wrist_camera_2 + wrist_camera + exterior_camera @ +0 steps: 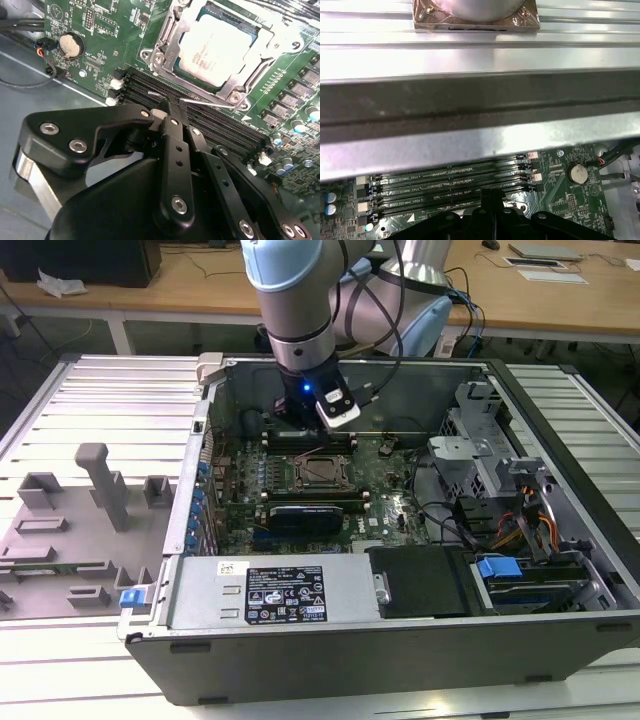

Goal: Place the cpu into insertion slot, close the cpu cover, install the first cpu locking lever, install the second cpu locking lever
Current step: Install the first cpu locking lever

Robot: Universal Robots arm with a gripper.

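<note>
Gripper [168, 106] fingers pressed together, nothing clearly held. Tips sit over the black memory slots [225, 125], right at a thin metal lever [207, 103]; cannot tell if it is pinched. Just beyond the tips the cpu [220, 45] lies in the insertion slot [322, 471], cpu cover [169, 47] down around it, green board [120, 30] all round.

My gripper [492, 196] has its fingertips pressed together, right at the long black memory slots [450, 182]. A coin cell [578, 173] sits on the green board [570, 205] near the slot ends. The metal case wall [470, 105] runs alongside the slots.
</note>
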